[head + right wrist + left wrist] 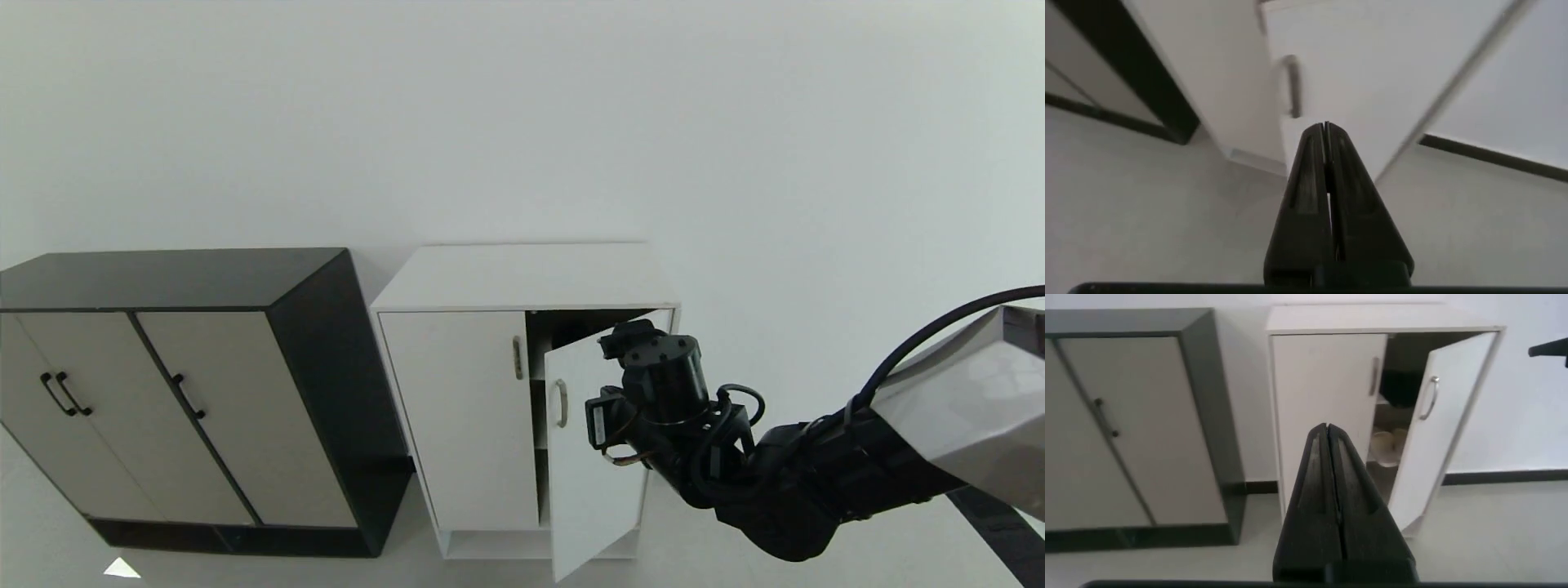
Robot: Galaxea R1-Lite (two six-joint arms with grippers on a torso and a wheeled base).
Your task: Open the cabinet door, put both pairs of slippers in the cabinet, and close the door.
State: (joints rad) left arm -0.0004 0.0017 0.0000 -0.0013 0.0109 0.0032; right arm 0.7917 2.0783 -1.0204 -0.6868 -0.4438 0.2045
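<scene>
Right pincer [1327, 135] closed, fingers pressed together, holding nothing. It sits just in front of the outer face of the half-open right-hand door [588, 457] of the white two-door cabinet [522, 278]. The door's curved metal handle [1291, 85] is just ahead of the tips, a little to one side.

Left pincer [1327, 437] also closed and empty, well back from the cabinet, aimed at the door gap. Pale slippers [1386, 447] look to be on a lower shelf inside, beyond the left pincer's tips. It's dim in there, so I can't count pairs.

Judged step: closing the door. To do it well:
- Press the closed right tips flat on the panel near the handle edge, far from the hinge.
- Follow the door's arc with steady pressure until it sits flush beside the shut left door [457, 416].
- Don't snag the handle and don't slam.

Room: pale smooth floor [694, 563] below both pincers, plain white wall [522, 122] behind the cabinets. A black-framed cabinet with grey doors [163, 278] stands beyond the white one on the left pincer's side. A black skirting strip [1503, 477] runs along the wall foot.
</scene>
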